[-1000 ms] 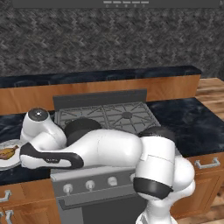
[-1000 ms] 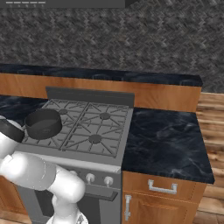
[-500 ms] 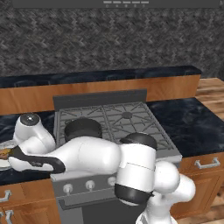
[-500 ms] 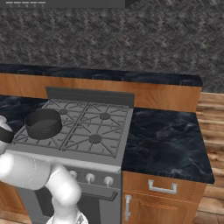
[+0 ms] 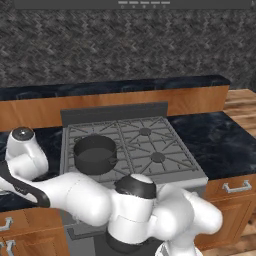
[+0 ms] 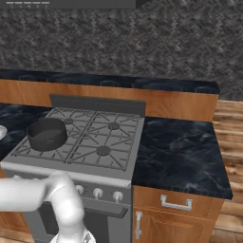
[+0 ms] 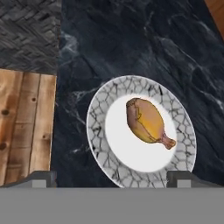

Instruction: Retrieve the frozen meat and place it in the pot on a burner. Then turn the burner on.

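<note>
In the hand view the frozen meat, a glossy orange-brown chunk with a tapered end, lies on a white plate with a crackled grey rim. My gripper hovers above the plate's near edge, open and empty, its fingertips spread narrower than the plate. The dark grey pot stands empty on the stove's front left grate, and the burner under it is hidden. My arm reaches off to the left of the stove.
The plate rests on a black marble counter beside a wooden strip. Other burners sit bare under the grates. Silver knobs line the stove front. More counter lies to the right.
My arm has swung further left and lower, away from the stove top. The pot, covered by the arm in the left base view before, now shows in full.
</note>
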